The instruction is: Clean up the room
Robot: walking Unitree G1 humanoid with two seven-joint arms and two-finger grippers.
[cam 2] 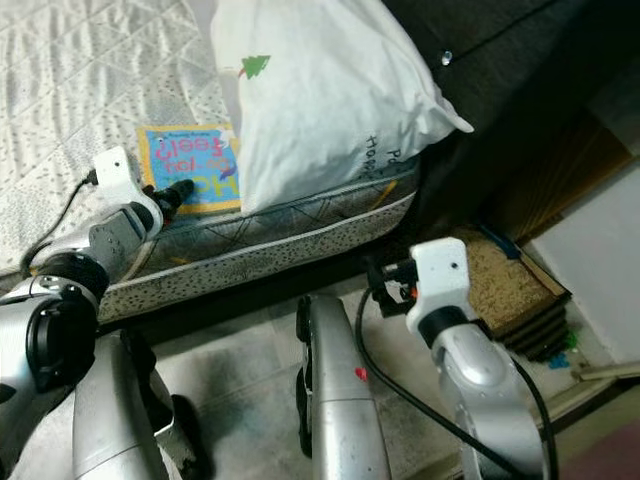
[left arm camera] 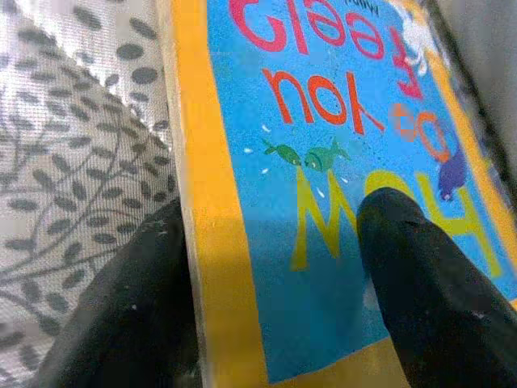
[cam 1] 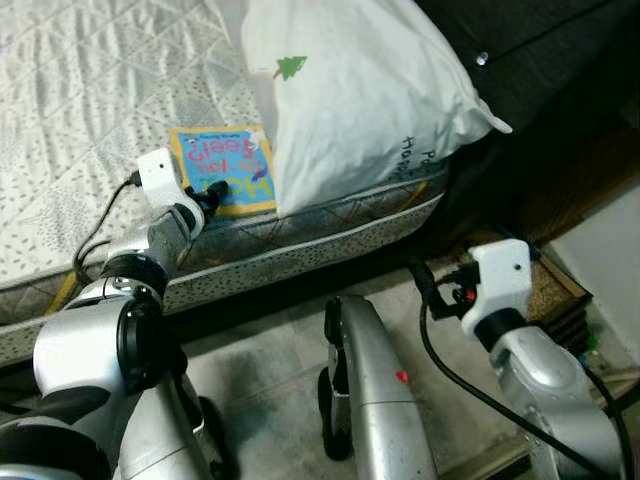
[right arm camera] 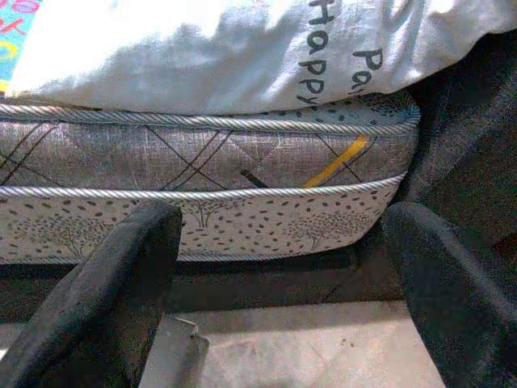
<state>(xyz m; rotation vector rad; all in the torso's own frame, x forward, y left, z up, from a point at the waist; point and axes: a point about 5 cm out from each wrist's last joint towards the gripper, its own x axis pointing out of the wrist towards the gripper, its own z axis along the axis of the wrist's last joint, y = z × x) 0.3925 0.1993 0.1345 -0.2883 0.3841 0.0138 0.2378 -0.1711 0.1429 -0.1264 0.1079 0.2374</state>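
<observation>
Left hand [cam 1: 213, 193] at mattress [cam 1: 100, 110] edge, its 2 fingers straddling the book [cam 1: 225, 168] edge w/ 1 on the cover; book lies beside white pillow [cam 1: 350, 90]. Right hand [right arm camera: 275, 267] hangs wide open, holding nothing, over floor [cam 1: 270, 370] by the bed.

Book [cam 1: 226, 168] right edge next to pillow [cam 1: 360, 90].

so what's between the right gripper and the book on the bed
In the right eye view, the mattress edge and the overhanging corner of the white pillow lie between the right gripper and the book.
</observation>
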